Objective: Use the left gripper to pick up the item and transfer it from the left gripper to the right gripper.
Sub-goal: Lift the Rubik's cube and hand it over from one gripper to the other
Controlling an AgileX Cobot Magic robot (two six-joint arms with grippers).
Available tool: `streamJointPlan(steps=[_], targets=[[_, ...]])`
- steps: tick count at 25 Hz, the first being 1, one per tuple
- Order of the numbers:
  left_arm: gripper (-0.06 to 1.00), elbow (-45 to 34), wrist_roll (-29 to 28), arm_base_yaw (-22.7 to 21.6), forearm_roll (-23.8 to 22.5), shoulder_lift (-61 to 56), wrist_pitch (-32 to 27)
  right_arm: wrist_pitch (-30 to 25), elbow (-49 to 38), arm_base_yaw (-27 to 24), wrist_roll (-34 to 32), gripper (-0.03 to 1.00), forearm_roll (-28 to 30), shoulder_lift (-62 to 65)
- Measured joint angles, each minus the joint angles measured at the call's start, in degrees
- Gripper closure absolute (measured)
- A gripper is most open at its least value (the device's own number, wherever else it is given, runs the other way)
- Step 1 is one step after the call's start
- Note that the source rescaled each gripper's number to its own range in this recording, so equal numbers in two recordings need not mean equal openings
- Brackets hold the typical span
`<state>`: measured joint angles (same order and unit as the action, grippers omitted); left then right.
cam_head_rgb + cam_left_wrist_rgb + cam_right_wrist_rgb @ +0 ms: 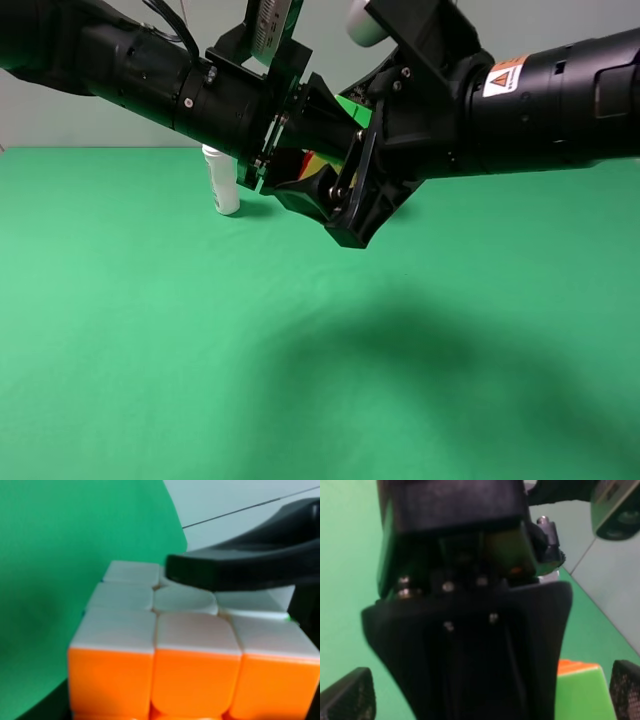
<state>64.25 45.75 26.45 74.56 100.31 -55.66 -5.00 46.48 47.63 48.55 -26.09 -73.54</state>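
Both arms meet in mid-air above the green table point(150, 330). My left gripper point(312, 150) is shut on the puzzle cube point(313, 160), of which only a patch of green and a sliver of red and yellow show around the black jaws. In the left wrist view the cube point(190, 670) fills the frame with its orange and white faces, and a black finger point(240, 567) lies across its white face. My right gripper point(355, 150) is open. In the right wrist view its fingertips point(350, 695) stand wide apart on either side of the left gripper's body and the green and orange cube point(580, 690).
A white bottle point(222, 185) stands on the table at the back left, behind and below the left arm. The arms cast a large shadow point(420, 370) on the cloth at the front right. A pale wall rises behind the table.
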Motion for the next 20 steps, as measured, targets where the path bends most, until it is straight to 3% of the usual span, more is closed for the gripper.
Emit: streamJointPlan(steps=[15,17,20], targets=[[0.94,0.00,0.00,0.00,-0.20,0.00,0.00,-0.12,0.08,0.02,0.00,-0.03,0.14,-2.24],[0.94,0.00,0.06,0.00,-0.36,0.00,-0.23,-0.05,0.08,0.02,0.00,0.16,0.14,-2.24],[0.94,-0.06,0.06,0.00,-1.23,0.00,-1.26,0.19,0.08,-0.04,0.06,0.64,0.37,-2.24]])
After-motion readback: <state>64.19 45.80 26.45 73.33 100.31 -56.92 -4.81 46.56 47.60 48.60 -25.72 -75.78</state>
